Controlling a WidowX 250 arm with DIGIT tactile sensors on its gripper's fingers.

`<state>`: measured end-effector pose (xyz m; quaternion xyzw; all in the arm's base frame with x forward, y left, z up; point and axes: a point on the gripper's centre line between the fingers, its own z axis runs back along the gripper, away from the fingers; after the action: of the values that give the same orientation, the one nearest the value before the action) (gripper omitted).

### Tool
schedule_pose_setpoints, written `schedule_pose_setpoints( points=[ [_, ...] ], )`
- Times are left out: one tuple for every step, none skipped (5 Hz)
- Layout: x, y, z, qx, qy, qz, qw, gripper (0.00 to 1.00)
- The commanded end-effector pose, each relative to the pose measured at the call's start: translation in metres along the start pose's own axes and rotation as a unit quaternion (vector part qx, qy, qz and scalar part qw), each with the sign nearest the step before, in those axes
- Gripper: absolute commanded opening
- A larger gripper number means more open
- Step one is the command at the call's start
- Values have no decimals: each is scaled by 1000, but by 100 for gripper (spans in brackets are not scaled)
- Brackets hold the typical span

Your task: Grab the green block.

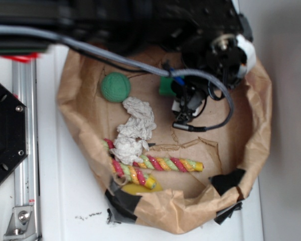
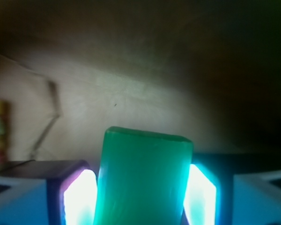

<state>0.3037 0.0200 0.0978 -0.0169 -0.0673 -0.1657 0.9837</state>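
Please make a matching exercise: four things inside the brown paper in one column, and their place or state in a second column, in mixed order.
Things:
1. green block
2. green ball
3. crumpled white paper
4. twisted striped rope

Places or states:
A. lies nearest the taped edge
B. between the fingers of the gripper
C. alone, at the far left of the brown paper
D. in the middle, between ball and rope

Pairs: 1-B, 2-C, 3-D, 4-A
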Motion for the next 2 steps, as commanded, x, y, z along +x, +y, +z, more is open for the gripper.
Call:
schedule_pose_setpoints(
  points=[
    [-9, -41, 58, 5, -31, 38, 999, 0],
    [-13, -45, 60, 8, -35, 72, 997, 0]
  ],
)
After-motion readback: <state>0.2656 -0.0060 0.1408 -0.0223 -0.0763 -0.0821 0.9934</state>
